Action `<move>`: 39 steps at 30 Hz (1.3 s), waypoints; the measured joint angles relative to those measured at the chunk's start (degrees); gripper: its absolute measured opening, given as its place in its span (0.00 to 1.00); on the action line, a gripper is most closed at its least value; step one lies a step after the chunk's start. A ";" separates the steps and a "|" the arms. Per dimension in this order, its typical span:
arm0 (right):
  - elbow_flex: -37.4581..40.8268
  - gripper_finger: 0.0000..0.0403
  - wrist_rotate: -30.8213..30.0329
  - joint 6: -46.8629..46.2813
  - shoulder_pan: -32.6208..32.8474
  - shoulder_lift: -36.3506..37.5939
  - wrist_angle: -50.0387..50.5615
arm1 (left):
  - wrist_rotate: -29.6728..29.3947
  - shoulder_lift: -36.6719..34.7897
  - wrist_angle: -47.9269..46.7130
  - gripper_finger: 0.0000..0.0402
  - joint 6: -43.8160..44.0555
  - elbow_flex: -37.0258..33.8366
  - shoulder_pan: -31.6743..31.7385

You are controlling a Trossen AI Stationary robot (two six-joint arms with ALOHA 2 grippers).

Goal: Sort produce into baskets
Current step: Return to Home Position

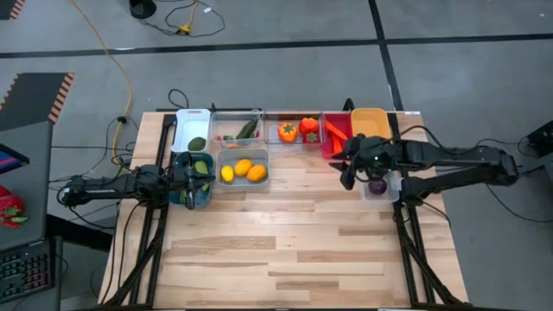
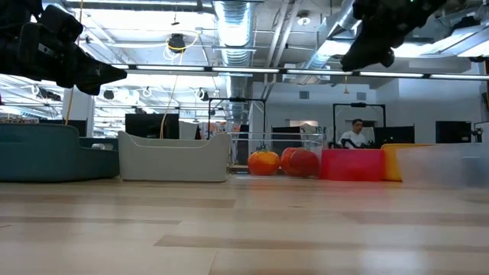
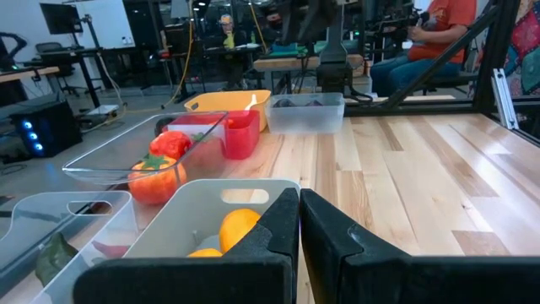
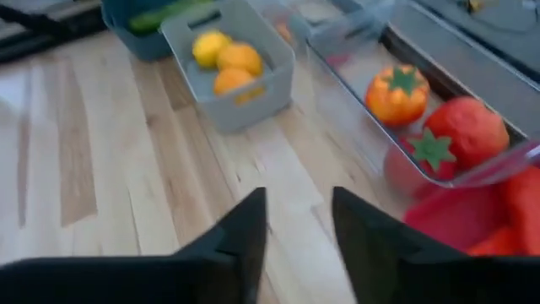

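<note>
The baskets stand along the table's far part. The white basket (image 1: 192, 128) holds a green piece. One clear basket (image 1: 236, 128) holds a cucumber, the other clear basket (image 1: 292, 130) holds an orange pepper (image 4: 396, 91) and a red pepper (image 4: 468, 127). Beside them stand the red basket (image 1: 335, 136) and the orange basket (image 1: 370, 121). The grey-blue basket (image 1: 243, 168) holds a lemon and two oranges (image 4: 226, 61). My left gripper (image 1: 207, 177) is shut and empty above the teal basket (image 1: 192, 192). My right gripper (image 1: 347, 169) is open and empty, raised above bare table in front of the red basket.
A small clear tub (image 1: 378, 185) with a purple ball sits under my right arm near the table's right edge. The bare wood of the table (image 1: 285, 250) stretches over the near half. People sit in the room beyond the table.
</note>
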State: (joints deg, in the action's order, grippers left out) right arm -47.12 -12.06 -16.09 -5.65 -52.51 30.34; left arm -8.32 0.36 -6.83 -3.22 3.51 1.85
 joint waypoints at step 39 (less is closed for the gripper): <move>34.15 0.07 10.65 4.53 -3.89 25.81 -29.49 | 0.11 0.00 -0.02 0.00 0.00 -0.01 0.00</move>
State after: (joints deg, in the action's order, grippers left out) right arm -12.97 -1.41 -11.56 -9.54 -26.70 0.85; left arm -8.21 0.36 -6.85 -3.21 3.50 1.85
